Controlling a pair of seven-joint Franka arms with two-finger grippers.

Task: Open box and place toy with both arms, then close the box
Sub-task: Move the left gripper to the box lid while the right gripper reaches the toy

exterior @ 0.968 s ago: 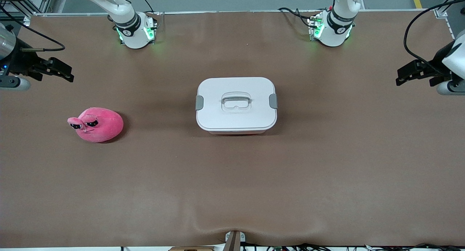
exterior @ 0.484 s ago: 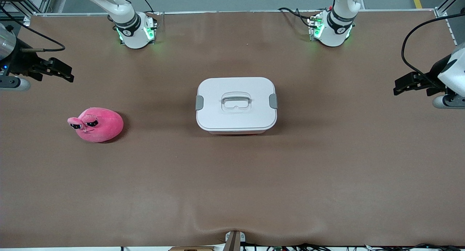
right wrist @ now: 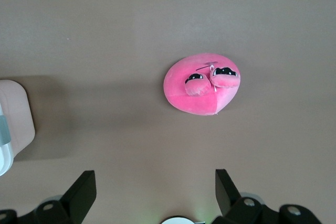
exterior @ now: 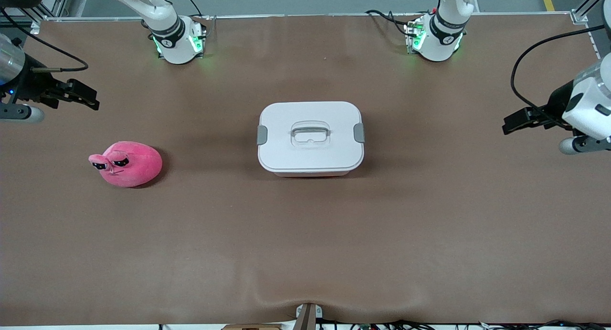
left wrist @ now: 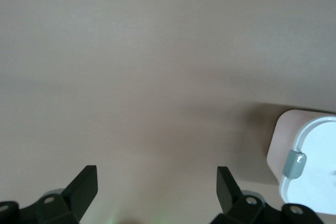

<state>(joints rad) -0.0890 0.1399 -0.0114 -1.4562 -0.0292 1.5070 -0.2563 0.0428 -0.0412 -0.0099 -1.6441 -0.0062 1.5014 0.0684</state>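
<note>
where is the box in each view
front view: the box sits mid-table, lid on.
left wrist view: one corner of it with a grey clip shows at the edge.
right wrist view: only a sliver at the edge.
shared landmark: the brown table.

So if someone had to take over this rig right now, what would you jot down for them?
Left gripper: open, empty, in the air over the bare table at the left arm's end, pointing almost straight down.
Right gripper: open, empty, over the table at the right arm's end, near the toy.
Box: mid-table, white lid on, both grey side clips against the lid.
Toy: pink plush on the table toward the right arm's end, apart from the box, slightly nearer the front camera.
Done: nothing yet.
Left: open the box, put the toy in, close the lid.
</note>
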